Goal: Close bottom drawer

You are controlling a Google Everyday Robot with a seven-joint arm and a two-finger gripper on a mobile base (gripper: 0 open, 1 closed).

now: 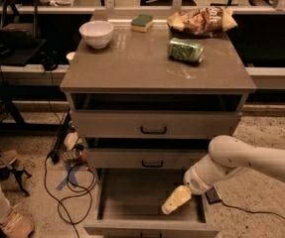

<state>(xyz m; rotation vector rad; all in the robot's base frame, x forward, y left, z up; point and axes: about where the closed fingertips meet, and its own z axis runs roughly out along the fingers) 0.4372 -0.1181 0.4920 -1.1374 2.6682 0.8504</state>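
Observation:
The bottom drawer (132, 202) of the grey-beige cabinet is pulled far out; its shallow box looks empty and its low front panel (149, 229) runs along the lower edge of the view. My gripper (174, 201), yellowish at the tip, hangs over the right part of the open drawer, inside its right wall and behind the front panel. The white arm (246, 160) reaches in from the right. The two upper drawers (153, 127) with black handles are nearly shut.
On the cabinet top (147, 66) stand a white bowl (96, 33), a green sponge (142, 22), a chip bag (201, 20) and a green can (185, 50). Cables (65, 182) lie on the floor at left. A small dark object (213, 194) lies on the floor right of the drawer.

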